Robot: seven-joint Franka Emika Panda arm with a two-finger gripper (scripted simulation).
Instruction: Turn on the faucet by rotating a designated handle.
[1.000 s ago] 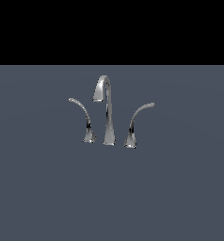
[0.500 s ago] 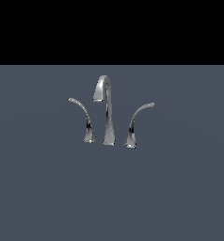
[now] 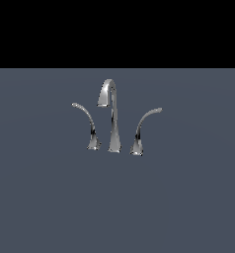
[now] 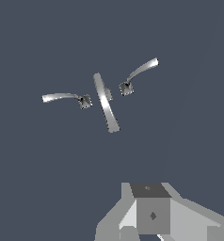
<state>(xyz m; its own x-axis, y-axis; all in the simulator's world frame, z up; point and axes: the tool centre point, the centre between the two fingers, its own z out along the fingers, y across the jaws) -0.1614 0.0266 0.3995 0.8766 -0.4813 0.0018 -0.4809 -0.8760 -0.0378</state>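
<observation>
The chrome faucet [image 3: 112, 118] stands on the grey floor with its tall hooked spout in the middle. The handle [image 3: 145, 124] arches toward the exterior view's right from a flared base. A thinner lever [image 3: 86, 121] sweeps toward the left. My gripper does not appear in the exterior view. In the wrist view the faucet [image 4: 106, 101] lies well ahead with a lever on each side of the spout, and only grey parts of my gripper [image 4: 151, 212] show at the picture's edge. It is far from the faucet and touches nothing. Its fingertips are in sight.
A flat grey floor [image 3: 188, 207] surrounds the faucet on every side. Black background fills the area behind it. No other object shows in either view.
</observation>
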